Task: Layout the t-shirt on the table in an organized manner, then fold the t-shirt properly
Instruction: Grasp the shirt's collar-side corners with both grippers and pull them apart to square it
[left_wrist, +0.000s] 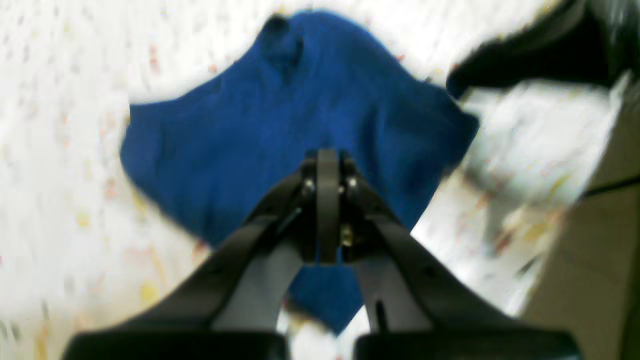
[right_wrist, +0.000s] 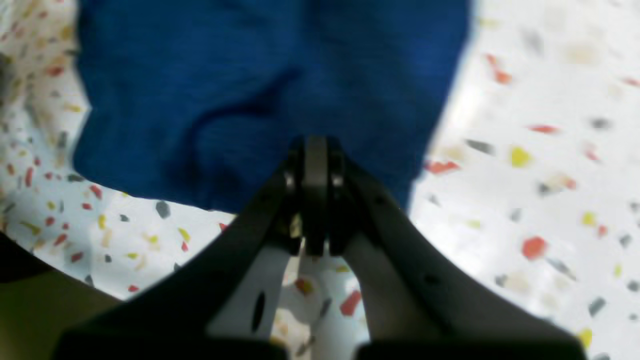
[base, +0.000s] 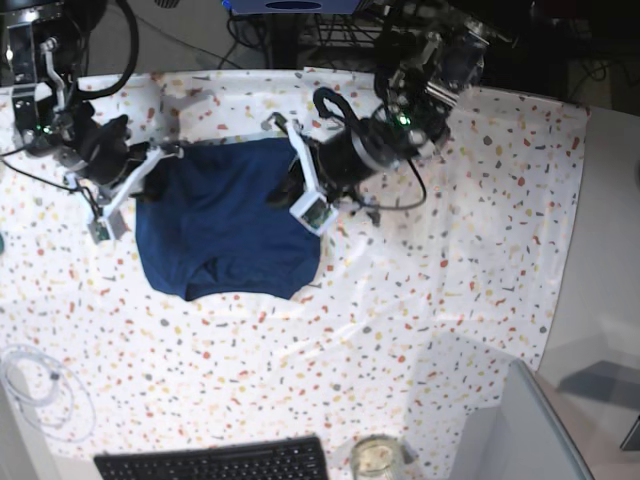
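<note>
White speckled terrazzo bench (base: 450, 280) is carrying the dark navy knit t-shirt (base: 225, 235), lying bunched left of centre. Both the left gripper (left_wrist: 327, 200) and right gripper (right_wrist: 315, 195) are above it, fully closed and empty.

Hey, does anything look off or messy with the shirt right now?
Yes. The t-shirt isn't flat: both grippers are shut and empty above it, and its near edge sags unevenly with a notch in the middle. Nothing looks spilled or damaged on the table.
</note>
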